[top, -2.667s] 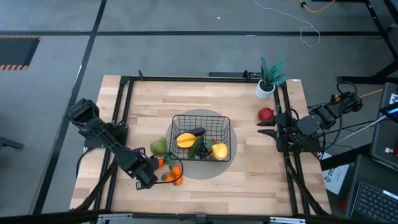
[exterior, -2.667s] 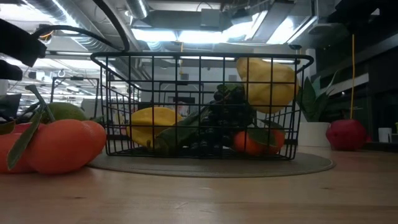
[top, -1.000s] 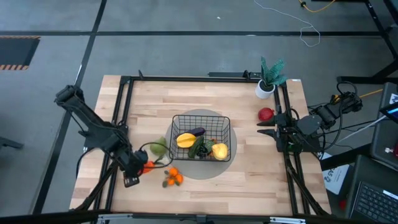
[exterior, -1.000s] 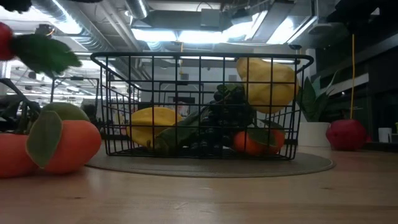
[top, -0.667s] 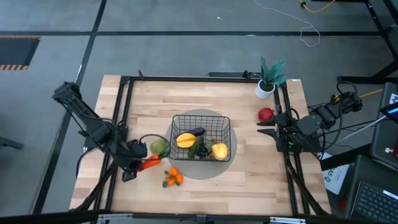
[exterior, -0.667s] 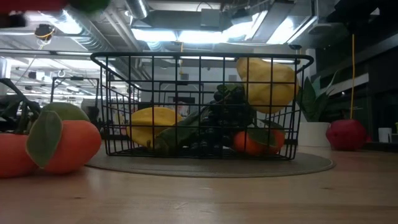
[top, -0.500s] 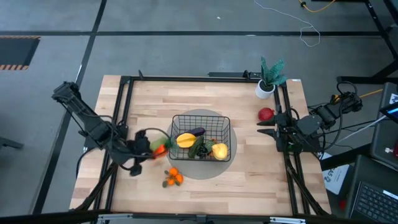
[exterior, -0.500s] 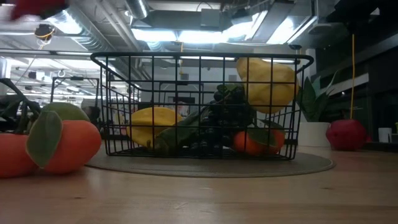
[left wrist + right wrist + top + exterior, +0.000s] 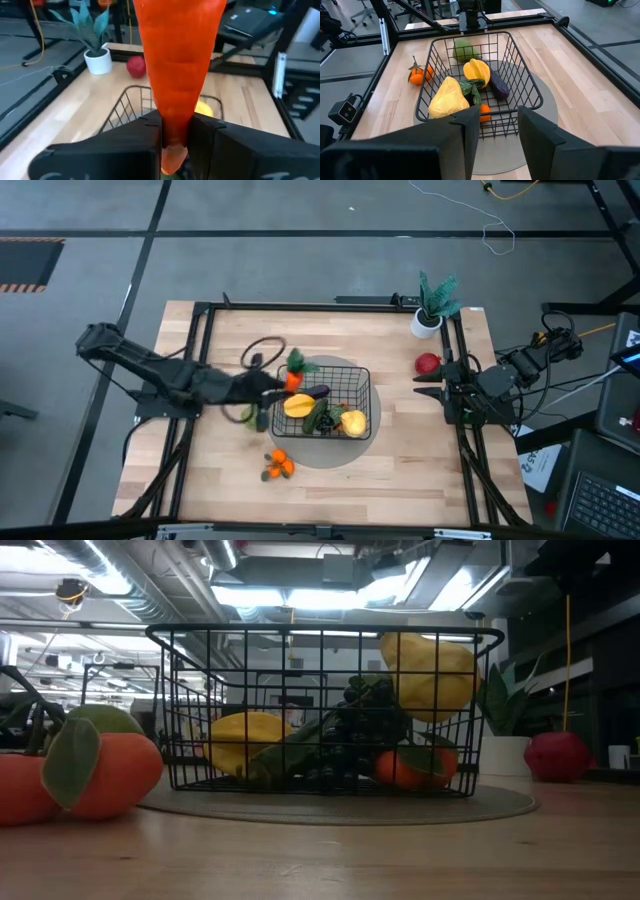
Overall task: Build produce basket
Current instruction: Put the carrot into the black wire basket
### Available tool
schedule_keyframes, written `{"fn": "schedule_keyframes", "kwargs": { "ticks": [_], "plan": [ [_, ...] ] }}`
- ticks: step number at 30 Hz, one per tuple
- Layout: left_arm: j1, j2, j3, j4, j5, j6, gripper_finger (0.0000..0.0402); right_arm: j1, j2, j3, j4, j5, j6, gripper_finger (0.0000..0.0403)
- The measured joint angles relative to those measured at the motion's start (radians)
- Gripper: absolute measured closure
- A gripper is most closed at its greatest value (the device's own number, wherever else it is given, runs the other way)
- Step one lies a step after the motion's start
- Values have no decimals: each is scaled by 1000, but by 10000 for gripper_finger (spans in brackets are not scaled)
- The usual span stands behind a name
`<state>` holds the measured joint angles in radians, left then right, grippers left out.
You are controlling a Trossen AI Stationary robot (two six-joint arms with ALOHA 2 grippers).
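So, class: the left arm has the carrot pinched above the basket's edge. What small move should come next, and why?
Probably carry it a little farther over the basket and then let go: the left gripper is shut on the carrot, which hangs at the basket's far-left corner, not yet over its middle.

Carrot point(image 9: 291, 379) over basket point(image 9: 366, 394) rim (left side); oranges point(image 9: 279, 465) before.

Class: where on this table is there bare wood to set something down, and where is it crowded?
Bare wood lies along the near edge right of the oranges, and along the far edge left of the plant. It is crowded at the basket, where the left gripper holds the carrot over the rim.
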<state>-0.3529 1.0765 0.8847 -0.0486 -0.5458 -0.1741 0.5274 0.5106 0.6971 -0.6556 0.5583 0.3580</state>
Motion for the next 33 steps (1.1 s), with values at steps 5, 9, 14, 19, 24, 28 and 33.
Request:
{"fn": "schedule_keyframes", "kwargs": {
  "ticks": [5, 9, 14, 19, 24, 28, 33],
  "plan": [
    [153, 62, -2, 7, 198, 1, 366, 0, 0, 0, 0, -2, 0, 279],
    [233, 135, -2, 105, 303, 61, 366, 0, 0, 0, 0, -2, 0, 279],
    [301, 220, -2, 236, 430, 184, 366, 0, 0, 0, 0, -2, 0, 279],
    [329, 279, -2, 233, 444, 254, 368, 0, 0, 0, 0, -2, 0, 279],
    [333, 328, -2, 238, 445, 328, 367, 0, 0, 0, -1, -2, 0, 279],
    [324, 360, -2, 238, 461, 465, 369, 0, 0, 0, -1, -2, -4, 279],
    [306, 393, -2, 272, 465, 526, 369, 0, 0, 0, -1, -2, -3, 279]
  ]
}}
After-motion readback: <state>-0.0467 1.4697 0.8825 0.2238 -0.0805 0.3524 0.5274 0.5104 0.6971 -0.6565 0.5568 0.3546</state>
